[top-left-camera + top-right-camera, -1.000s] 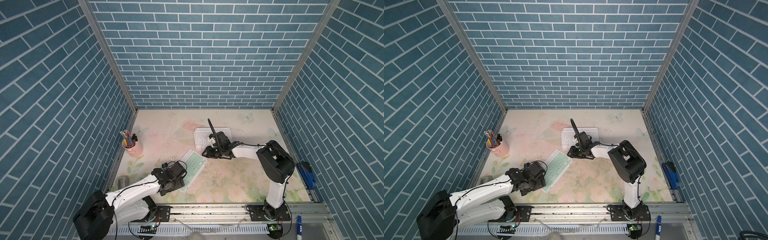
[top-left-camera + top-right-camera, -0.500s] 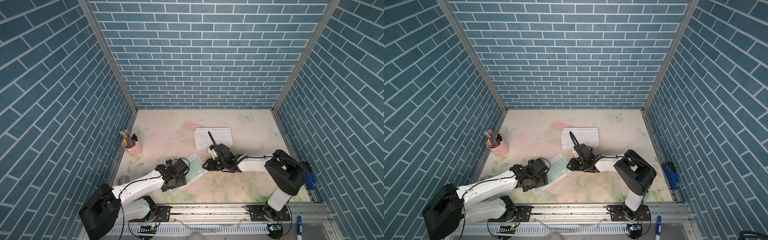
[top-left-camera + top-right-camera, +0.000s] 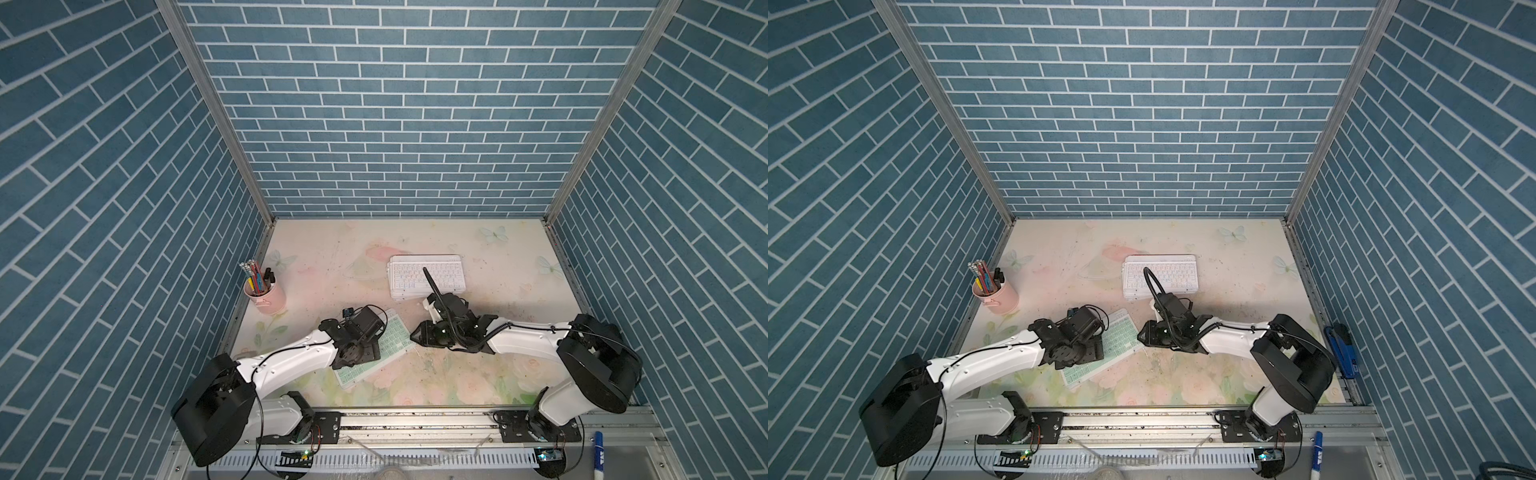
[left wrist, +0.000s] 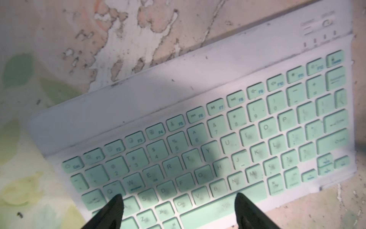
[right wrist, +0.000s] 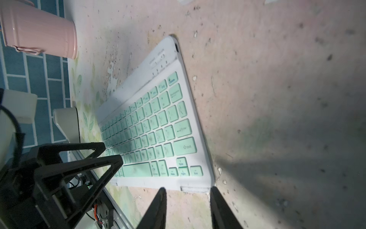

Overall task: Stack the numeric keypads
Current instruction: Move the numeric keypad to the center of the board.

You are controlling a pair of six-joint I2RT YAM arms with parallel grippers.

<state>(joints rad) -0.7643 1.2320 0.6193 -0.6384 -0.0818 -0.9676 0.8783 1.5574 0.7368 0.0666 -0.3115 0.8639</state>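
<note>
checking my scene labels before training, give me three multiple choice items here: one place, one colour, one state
1. How does the green keypad lie?
A standing on edge
B flat on the table
C held up in the air

2. What colour is the pencil cup?
A pink
B blue
C yellow

3. How do the fingers of the left gripper stand?
A shut on the keypad
B apart above its keys
C out of view

Key:
1. B: both top views show it flat on the floral surface.
2. A: its wall is pink.
3. B: the left wrist view shows a wide gap between them.
</note>
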